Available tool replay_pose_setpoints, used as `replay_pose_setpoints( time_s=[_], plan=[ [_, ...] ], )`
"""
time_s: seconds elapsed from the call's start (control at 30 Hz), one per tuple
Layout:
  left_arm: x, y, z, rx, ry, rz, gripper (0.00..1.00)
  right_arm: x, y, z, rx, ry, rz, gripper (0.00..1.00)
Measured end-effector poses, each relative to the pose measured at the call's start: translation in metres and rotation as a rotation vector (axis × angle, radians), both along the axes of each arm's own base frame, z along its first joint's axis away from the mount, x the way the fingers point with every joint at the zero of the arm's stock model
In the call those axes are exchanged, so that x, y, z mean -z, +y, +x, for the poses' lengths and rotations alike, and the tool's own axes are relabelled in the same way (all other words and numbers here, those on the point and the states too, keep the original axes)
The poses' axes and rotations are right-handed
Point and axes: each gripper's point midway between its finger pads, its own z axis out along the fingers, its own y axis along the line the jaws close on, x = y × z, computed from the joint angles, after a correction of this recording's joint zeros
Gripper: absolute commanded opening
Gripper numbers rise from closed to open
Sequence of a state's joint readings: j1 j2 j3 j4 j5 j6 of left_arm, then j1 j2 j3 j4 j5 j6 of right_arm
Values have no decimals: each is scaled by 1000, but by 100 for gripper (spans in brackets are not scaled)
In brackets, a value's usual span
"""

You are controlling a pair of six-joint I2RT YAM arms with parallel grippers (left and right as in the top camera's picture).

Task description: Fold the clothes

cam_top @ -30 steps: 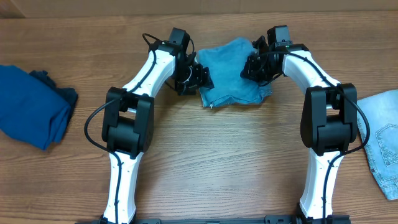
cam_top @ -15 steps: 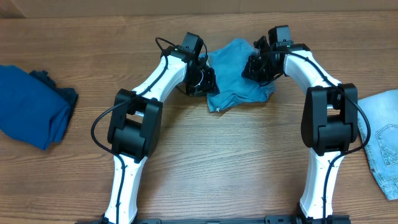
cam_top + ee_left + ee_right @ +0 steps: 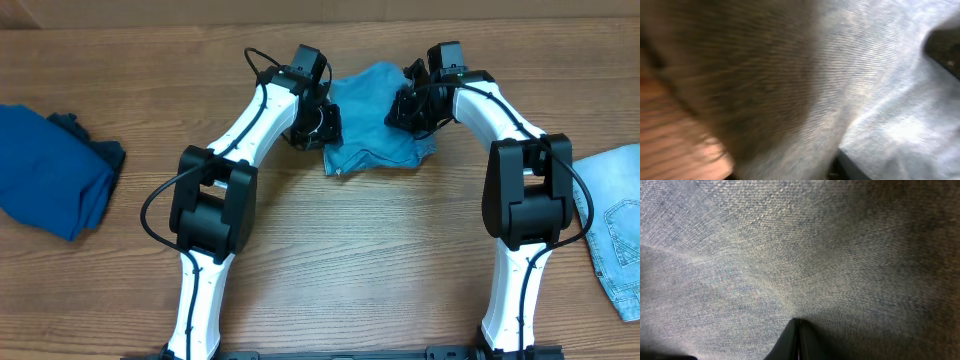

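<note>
Status at that frame: the mid-blue denim garment, folded into a rough, lumpy square, lay on the brown wooden tabletop at the middle of the far edge, between my two grippers. A paler hem line ran along its near edge and ended at the near-left corner.

My left gripper sat at the garment's left edge and looked to be touching it in the overhead view. The left wrist view was badly blurred. The mid-blue denim garment filled nearly the whole picture, with only a strip of tabletop at the lower left. I couldn't tell if those fingers were released or clamped on cloth.

My right gripper was over the garment's right side, near its far-right corner. In the right wrist view my fingers were clenched, the tips pressed together with only a hairline between them. They pointed straight into the denim, and shallow creases fanned away from the tips. I couldn't tell whether any cloth was actually caught between them.

The other clothes were well apart from both grippers. The dark royal-blue garment lay bunched at the left edge of the tabletop. The pale washed denim piece, with a stitched seam showing, lay at the right edge, partly cut off by the frame.
</note>
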State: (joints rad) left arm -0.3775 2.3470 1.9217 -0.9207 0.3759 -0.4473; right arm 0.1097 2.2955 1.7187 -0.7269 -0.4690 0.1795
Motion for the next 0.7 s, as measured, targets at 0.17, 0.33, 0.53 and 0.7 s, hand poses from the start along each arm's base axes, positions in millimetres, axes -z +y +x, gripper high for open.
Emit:
replay_pose_setpoints(
  time_s=[0.17, 0.33, 0.53, 0.7],
  plan=[
    [4, 27, 5, -46, 11, 65, 70, 0, 3, -3, -7, 11, 9, 4],
    [3, 34, 19, -60, -39, 68, 68, 0, 5, -5, -12, 18, 15, 4],
    [11, 31, 36, 23, -138, 54, 76, 0, 5, -6, -12, 21, 14, 4],
    [10, 37, 35, 49, -138, 56, 90, 1, 5, -7, -14, 26, 13, 4]
  ],
)
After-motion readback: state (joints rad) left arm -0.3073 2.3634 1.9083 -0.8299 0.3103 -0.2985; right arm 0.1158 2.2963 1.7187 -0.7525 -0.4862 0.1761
